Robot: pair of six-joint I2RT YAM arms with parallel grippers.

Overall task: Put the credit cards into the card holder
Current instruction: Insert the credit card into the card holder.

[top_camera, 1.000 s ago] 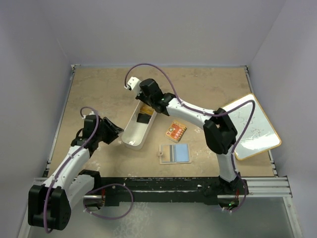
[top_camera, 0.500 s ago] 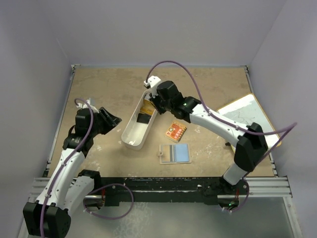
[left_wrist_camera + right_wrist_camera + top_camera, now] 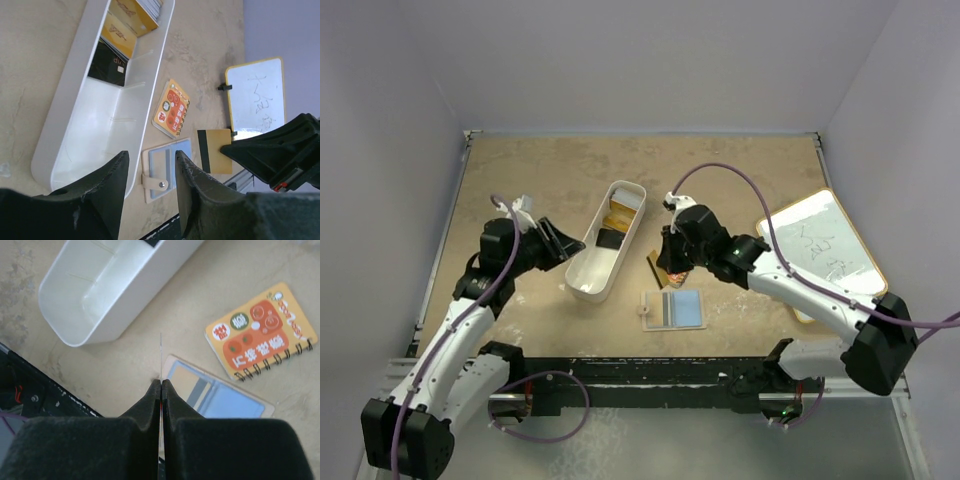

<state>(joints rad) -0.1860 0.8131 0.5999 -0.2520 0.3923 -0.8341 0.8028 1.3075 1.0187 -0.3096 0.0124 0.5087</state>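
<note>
A: Starting at the left of the overhead view?

B: Showing the left gripper (image 3: 151,159) at nine o'clock on the table (image 3: 520,170), with jaws apart and gripping nothing. Pointing toward the long white bin (image 3: 588,274) just beside it, at three o'clock from the fingertips.

A: Finding the credit cards where?

B: Seeing several credit cards (image 3: 618,214), orange-gold and black, lying in the bin's twelve o'clock end. Seeing one more, a gold card (image 3: 216,150) with a black stripe, clamped in the right gripper (image 3: 161,386) by the edge opposite the stripe, with jaws together on it.

A: And locating the card holder?

B: Finding the card holder (image 3: 673,310) lying open and flat near the table's six o'clock edge, with the held card at eleven o'clock from it. Spotting an orange spiral notebook (image 3: 261,332) at about twelve o'clock from it, and a whiteboard (image 3: 820,255) at three o'clock.

A: Judging the handling?

B: Probably dealing with something light, thin, stiff and slick. Pinching along one edge, leaving the opposite edge free for sliding into a slot. Risking a twist if gripping only a corner. Expecting the soft holder to shift when pushed.
</note>
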